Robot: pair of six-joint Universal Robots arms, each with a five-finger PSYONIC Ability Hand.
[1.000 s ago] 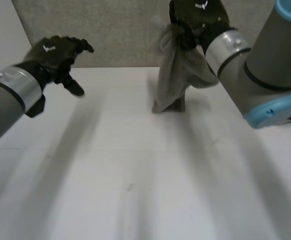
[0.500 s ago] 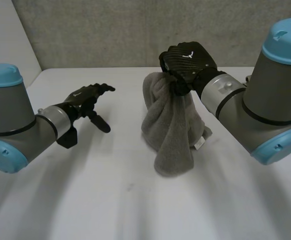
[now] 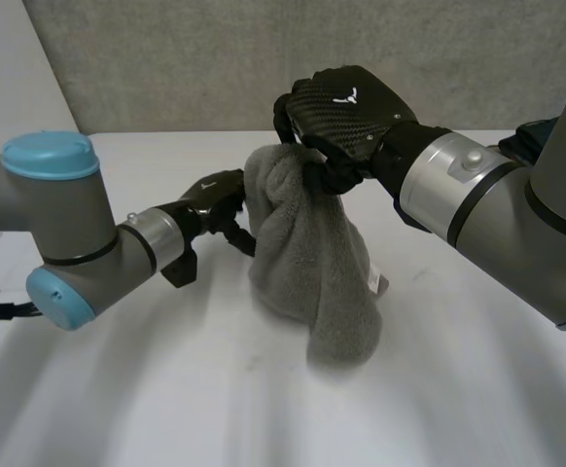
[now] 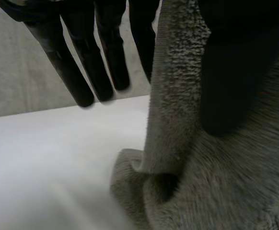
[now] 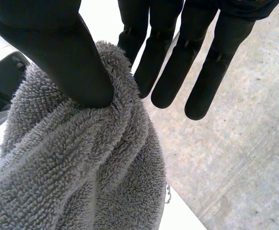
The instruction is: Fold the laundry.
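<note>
A grey towel hangs bunched from my right hand, which is shut on its top; the lower end hangs free above the white table. In the right wrist view the thumb presses into the towel while the fingers reach past it. My left hand is at the towel's left edge, about halfway up. In the left wrist view its fingers are straight, and a hanging fold of the towel stands between them and the thumb. I see no firm pinch there.
A grey wall runs along the table's far edge. Both forearms cross above the table toward the towel at the middle. A small white label shows on the towel's right side.
My right hand brought the towel lower and nearer, to the left. The left hand came in from the left to the towel's edge, and its fingers have stayed apart from the thumb.
</note>
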